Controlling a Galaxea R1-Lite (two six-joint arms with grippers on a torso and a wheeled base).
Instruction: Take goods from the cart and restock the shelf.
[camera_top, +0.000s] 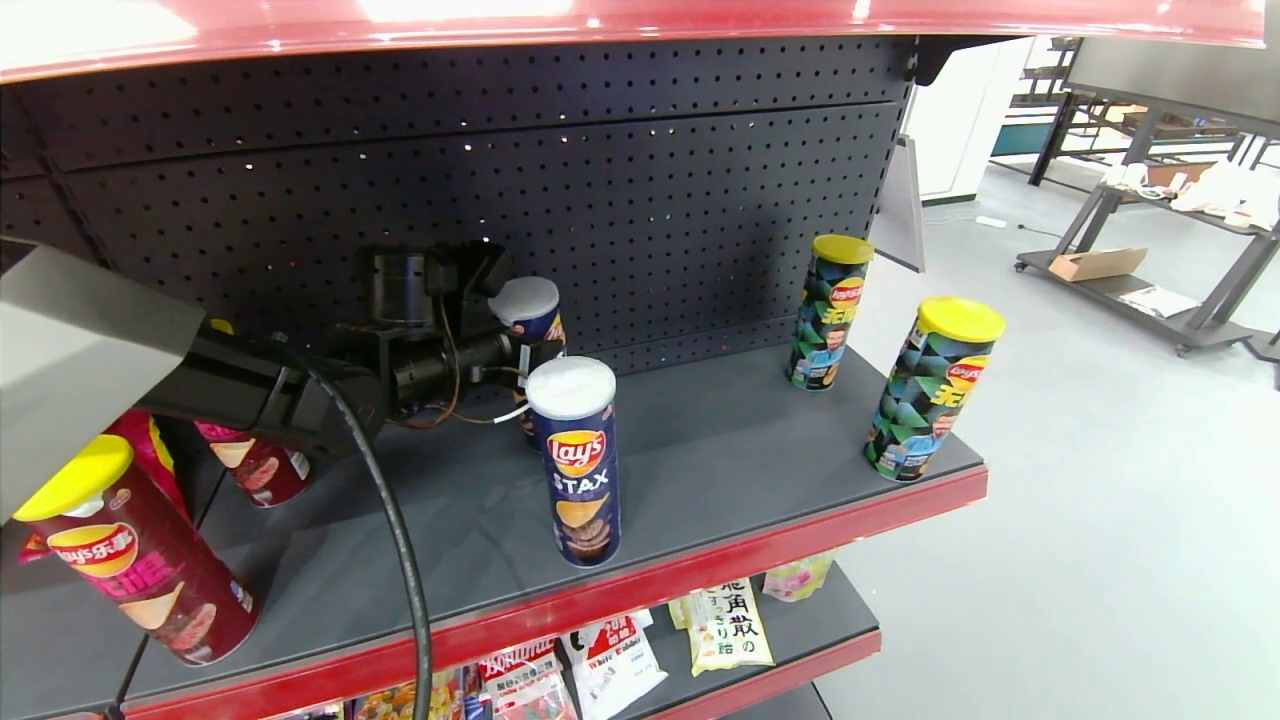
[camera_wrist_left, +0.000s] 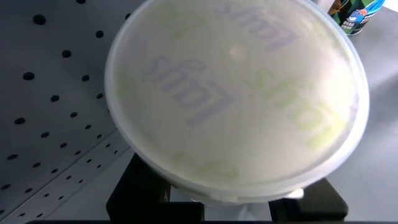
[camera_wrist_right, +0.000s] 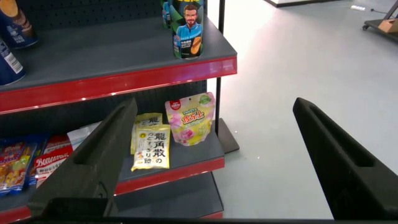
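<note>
At the back of the shelf (camera_top: 740, 470), the left gripper (camera_top: 525, 360) is clamping a blue can (camera_top: 527, 298) just behind the front can (camera_top: 578, 470), between it and the pegboard (camera_top: 650, 200). The jaws are closing on the can's body from the side, below its white lid. The right gripper (camera_wrist_right: 217, 168) is hanging lower than the front can, out before the lower shelves, its jaws spread wide and carrying nothing.

The can is likely handling as a light, stiff cardboard tube with a glossy, rather slippery wrap. Squeezed hard it would be denting, and being tall and narrow it would be tipping at a nudge. A moderate side grip around the middle of the body, clear of the soft plastic lid, is looking the safest hold.

The front can is covering the held can's lower half, so whether its base is resting on the shelf or hanging above it cannot be told. In the left wrist view the lid is masking the spots where the fingers are meeting the tube. Two green cans (camera_top: 935, 390) are standing well apart to the right of the front can. Two red cans (camera_top: 130, 560) are sitting well to its left, the farther one partly hidden by the arm.
</note>
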